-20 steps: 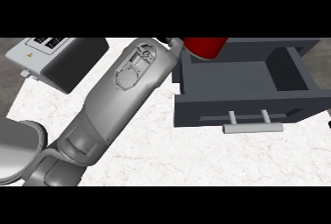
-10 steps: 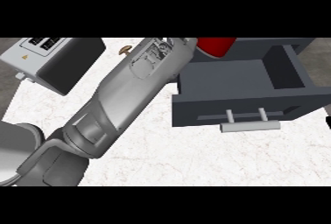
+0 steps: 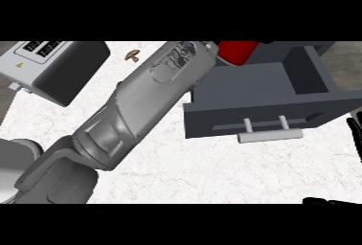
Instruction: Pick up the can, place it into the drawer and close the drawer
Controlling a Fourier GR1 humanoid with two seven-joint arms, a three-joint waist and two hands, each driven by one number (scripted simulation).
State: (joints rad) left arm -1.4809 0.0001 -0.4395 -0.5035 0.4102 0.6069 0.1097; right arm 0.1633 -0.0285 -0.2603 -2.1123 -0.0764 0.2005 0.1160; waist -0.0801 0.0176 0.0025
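The red can [image 3: 237, 51] shows at the top of the view, over the back left corner of the open dark grey drawer [image 3: 311, 103]. My left forearm runs from the lower left up to the can. Only a dark sliver of my left hand [image 3: 213, 46] shows beside the can, and the can stays with it; the fingers are cut off by the view's top edge. The drawer's inside is bare and its pale handle [image 3: 270, 136] faces me. My right hand [image 3: 353, 128] shows as straight black fingers at the right edge, apart from the drawer.
A grey toaster [image 3: 50, 62] stands at the back left of the white marble counter [image 3: 212, 172]. A small brown object [image 3: 132, 55] lies on the counter between the toaster and my left forearm.
My left forearm has swung to the right and further over the drawer's left wall, carrying the can with it. The drawer stays open.
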